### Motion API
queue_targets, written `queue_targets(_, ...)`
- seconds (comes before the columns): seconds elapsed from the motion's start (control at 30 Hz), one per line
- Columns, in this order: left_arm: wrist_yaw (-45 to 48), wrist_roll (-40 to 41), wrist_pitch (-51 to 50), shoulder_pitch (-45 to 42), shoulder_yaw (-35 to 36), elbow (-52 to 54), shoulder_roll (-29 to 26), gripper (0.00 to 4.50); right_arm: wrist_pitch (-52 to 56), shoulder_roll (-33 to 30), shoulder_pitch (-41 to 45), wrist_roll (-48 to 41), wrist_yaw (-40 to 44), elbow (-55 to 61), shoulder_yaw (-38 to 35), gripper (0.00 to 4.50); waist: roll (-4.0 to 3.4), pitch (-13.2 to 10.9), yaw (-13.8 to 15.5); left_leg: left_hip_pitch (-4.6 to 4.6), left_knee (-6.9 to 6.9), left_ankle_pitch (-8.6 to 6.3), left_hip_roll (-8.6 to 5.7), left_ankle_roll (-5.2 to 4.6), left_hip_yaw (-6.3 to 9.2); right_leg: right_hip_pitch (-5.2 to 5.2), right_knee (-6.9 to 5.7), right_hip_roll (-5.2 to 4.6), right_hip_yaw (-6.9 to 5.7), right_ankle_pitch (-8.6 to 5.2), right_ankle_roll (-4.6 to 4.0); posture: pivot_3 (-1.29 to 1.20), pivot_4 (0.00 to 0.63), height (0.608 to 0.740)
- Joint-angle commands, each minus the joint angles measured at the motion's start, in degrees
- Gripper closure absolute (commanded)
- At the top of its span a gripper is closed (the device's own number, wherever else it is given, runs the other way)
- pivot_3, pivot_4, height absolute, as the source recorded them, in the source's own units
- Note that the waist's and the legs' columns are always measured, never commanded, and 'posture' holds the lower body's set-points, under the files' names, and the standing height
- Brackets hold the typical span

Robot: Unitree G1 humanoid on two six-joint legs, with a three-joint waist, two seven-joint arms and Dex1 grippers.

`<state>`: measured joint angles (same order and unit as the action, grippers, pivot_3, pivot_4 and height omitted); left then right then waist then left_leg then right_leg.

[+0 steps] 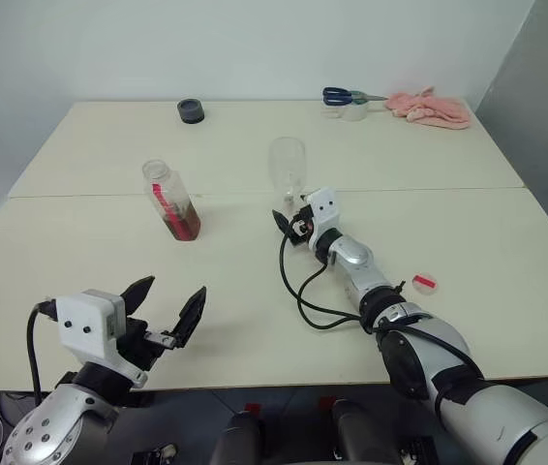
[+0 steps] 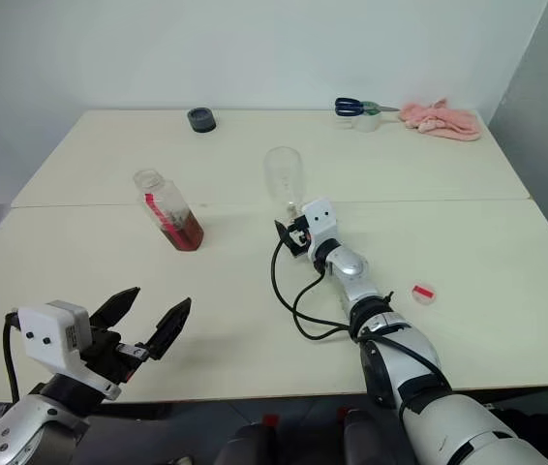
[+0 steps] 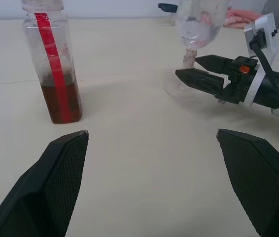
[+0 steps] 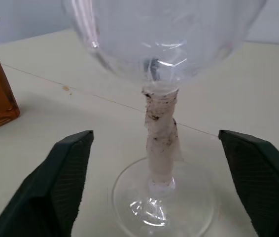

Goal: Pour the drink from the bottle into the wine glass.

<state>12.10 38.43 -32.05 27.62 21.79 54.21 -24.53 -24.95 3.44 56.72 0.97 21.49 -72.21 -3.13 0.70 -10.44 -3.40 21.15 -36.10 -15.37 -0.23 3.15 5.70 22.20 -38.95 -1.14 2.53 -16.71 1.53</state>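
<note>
Standing at the centre of the frame on the counter [image 1: 80,252], the empty wine glass [image 1: 288,167] has the right pincer [image 4: 154,182] open around its stem, not touching. The uncapped bottle [image 1: 170,200], drink [image 1: 183,223] low inside, stands left of it. Lower left, the left pincer [image 1: 169,308] gapes empty.

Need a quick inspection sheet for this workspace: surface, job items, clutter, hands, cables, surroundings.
Surface: cream table, seam across the middle.
Job items: clear plastic bottle with red label strip, uncapped, upright, reddish-brown drink at its bottom; clear stemmed wine glass, upright, no drink seen in it.
Clutter: small red cap; dark round container; blue-handled scissors in short clear cup; pink cloth.
Hands: left hand open, holding nothing; right hand open beside the glass stem.
Cables: black cables attached to the arms, looping beside the right one.
Surroundings: white wall.
</note>
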Motion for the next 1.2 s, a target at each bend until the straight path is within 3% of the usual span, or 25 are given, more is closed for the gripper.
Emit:
queue_targets(0.03, -0.13, 0.35, 0.34, -0.09, 0.05, 1.24, -0.08, 0.00, 0.61, -0.41, -0.36, -0.94, 3.35, 3.36, 0.10, 0.06, 0.00, 0.00, 0.00, 0.00, 0.00, 0.00, 0.00, 0.00, 0.01, 0.00, 0.00, 0.00, 0.00, 0.00, 0.00, 0.00, 0.150, 0.740)
queue_targets(0.17, -2.46, 0.50, 0.22, 0.10, 0.17, 0.53, 2.28, 0.00, 2.78, -3.54, -4.70, -2.77, 13.45, 10.65, 0.86, 0.06, 0.00, 0.00, 0.11, 0.00, 0.00, 0.00, -0.02, 0.00, 0.00, -0.02, 0.01, -0.01, 0.01, 0.00, 0.00, 0.00, 0.150, 0.740)
queue_targets(0.27, -3.88, -0.59, 0.57, 0.74, -0.80, 0.18, 4.55, 0.00, 7.27, -8.29, -10.70, -4.54, 20.73, 22.60, 2.34, 0.06, 0.02, -0.01, 0.57, 0.05, -0.01, 0.00, -0.02, 0.00, 0.04, -0.03, 0.03, -0.06, -0.02, 0.00, 0.01, 0.00, 0.150, 0.740)
queue_targets(0.37, -4.96, -3.17, 2.18, 1.60, -1.59, -1.58, 6.99, 0.00, 18.54, -14.63, -19.66, -9.92, 27.88, 43.78, 3.36, 0.06, 0.02, -0.02, 0.88, 0.11, -0.02, 0.00, -0.04, 0.00, 0.08, -0.02, 0.07, -0.10, -0.02, 0.01, 0.03, 0.00, 0.150, 0.740)
queue_targets(0.6, -6.30, -7.21, 5.90, -2.69, 0.19, -9.00, 9.26, 0.00, 49.58, -28.32, -33.88, -29.49, 34.58, 86.90, 4.58, 0.06, 0.00, -0.09, 0.61, 0.21, -0.02, -0.04, 0.01, 0.05, 0.13, 0.06, 0.12, -0.08, -0.03, -0.01, 0.07, 0.00, 0.150, 0.740)
queue_targets(0.8, -6.65, -12.37, 9.45, -13.12, -0.70, -20.07, 8.11, 0.00, 55.80, -33.98, -35.50, -37.04, 38.01, 95.01, 4.44, 0.06, 0.28, -0.24, 1.49, 0.09, -0.08, 0.11, 0.01, 0.22, 0.39, -0.11, 0.09, 0.10, -0.27, -0.13, 0.42, 0.00, 0.150, 0.740)
queue_targets(1.2, -0.16, -13.79, 10.06, -23.27, 0.28, -31.43, 1.33, 0.00, 55.88, -31.81, -34.26, -36.16, 28.34, 98.55, 4.45, 0.06, 0.39, -0.24, 1.60, 0.44, -0.28, 0.14, -0.05, 0.26, 0.42, 0.08, 0.10, -0.01, -0.28, 0.12, 0.30, 0.00, 0.150, 0.740)
